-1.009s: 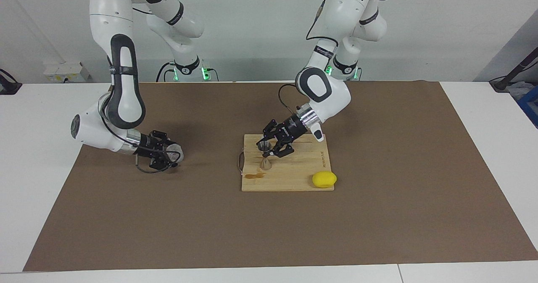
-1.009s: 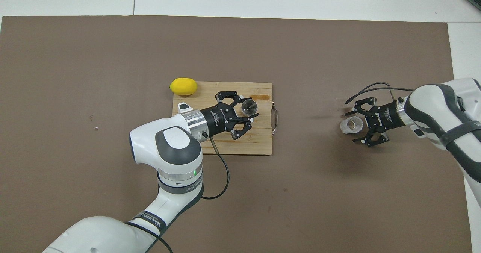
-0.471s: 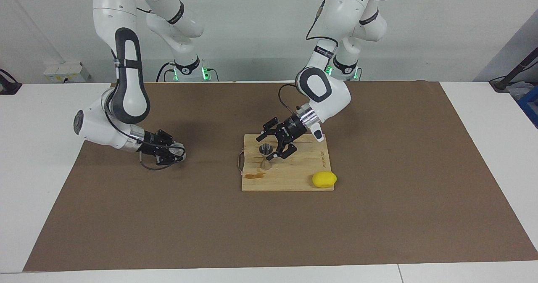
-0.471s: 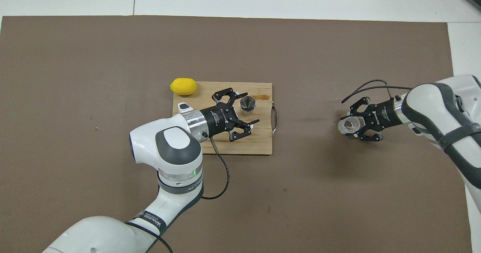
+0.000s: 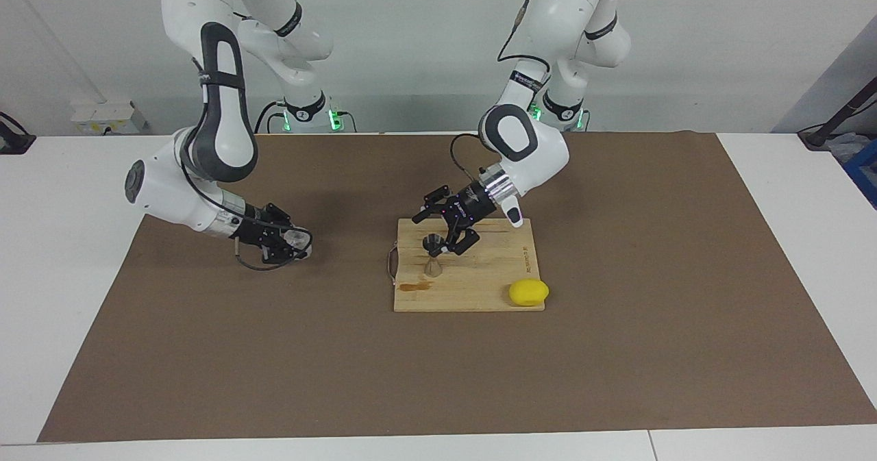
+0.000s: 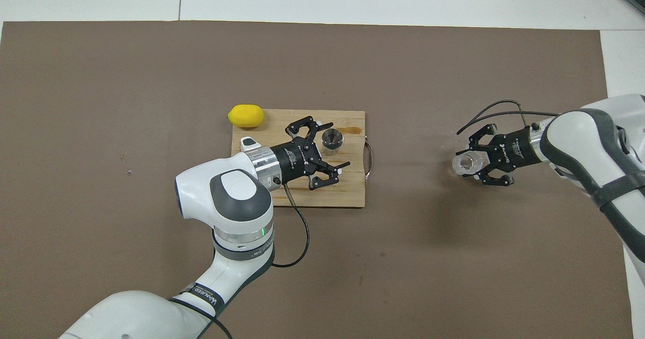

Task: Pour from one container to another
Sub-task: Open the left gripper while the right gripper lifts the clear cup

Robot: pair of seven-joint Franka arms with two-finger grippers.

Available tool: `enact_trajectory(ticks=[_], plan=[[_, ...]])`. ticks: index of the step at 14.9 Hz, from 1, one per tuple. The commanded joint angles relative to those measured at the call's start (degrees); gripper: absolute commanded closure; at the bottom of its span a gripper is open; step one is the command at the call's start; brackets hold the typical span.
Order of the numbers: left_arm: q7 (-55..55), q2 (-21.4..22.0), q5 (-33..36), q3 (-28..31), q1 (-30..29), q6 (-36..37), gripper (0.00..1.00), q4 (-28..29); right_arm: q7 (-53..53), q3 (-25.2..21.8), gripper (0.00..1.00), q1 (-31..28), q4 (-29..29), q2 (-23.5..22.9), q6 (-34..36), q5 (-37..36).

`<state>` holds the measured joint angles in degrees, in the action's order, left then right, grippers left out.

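From my seat I see the right gripper (image 5: 296, 240) low over the brown mat (image 5: 616, 351) toward the right arm's end of the table, its fingers closed on the clear cup (image 5: 294, 238) — in the overhead view that cup (image 6: 464, 163) sits between the fingertips with its mouth toward the camera, and the right gripper (image 6: 471, 160) reaches in along the mat from its own end. Whether the cup touches the mat I cannot tell. The left gripper (image 5: 442, 231) is over the wooden cutting board (image 5: 479, 283) in the middle of the mat, its fingers spread wide and holding nothing; from above the left gripper (image 6: 330, 147) brackets the space just beside the steel jigger (image 6: 332, 142). The steel jigger (image 5: 432, 255) stands upright on the cutting board (image 6: 347, 193) near the edge with the metal handle (image 6: 370, 153), just beside the open fingers but not gripped by them. A lemon (image 5: 528, 292) lies at the board's corner toward the left arm's end, farther from the robots than the jigger — I see the same lemon (image 6: 245, 116) overlapping that corner from above. A small dark stain (image 5: 411, 286) marks the board near the jigger's foot.
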<state>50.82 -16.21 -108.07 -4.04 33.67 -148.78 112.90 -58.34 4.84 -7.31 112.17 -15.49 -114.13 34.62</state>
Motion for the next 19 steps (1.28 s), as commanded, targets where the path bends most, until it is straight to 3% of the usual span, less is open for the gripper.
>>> enact_trajectory(ticks=[1,4,11,13,15,19], plan=[[2.9,4.8,-1.1,0.4,0.9,1.5,0.00,1.6,-3.3,0.0,0.98,2.4,-1.3,0.4,-3.2,1.4],[3.2,6.4,1.7,1.1,-1.9,8.3,0.00,1.5,-7.1,0.0,0.95,5.7,-2.3,0.2,-7.9,0.5],[3.2,8.5,28.0,1.3,-14.8,22.6,0.00,-4.1,-25.9,0.0,0.99,12.6,-13.2,-2.3,-8.2,-4.4],[3.1,8.4,38.1,1.4,-18.1,27.6,0.00,-8.4,-30.6,-0.3,1.00,14.7,-17.4,-4.2,-8.3,-4.9],[3.2,7.6,47.6,1.3,-20.8,33.3,0.00,-14.3,-35.9,0.0,1.00,16.4,-20.9,-5.7,-7.9,-10.8],[3.0,9.6,70.8,1.2,-20.9,37.3,0.00,-20.3,-40.6,-0.1,1.00,20.7,-25.0,-7.4,-7.3,-16.2]])
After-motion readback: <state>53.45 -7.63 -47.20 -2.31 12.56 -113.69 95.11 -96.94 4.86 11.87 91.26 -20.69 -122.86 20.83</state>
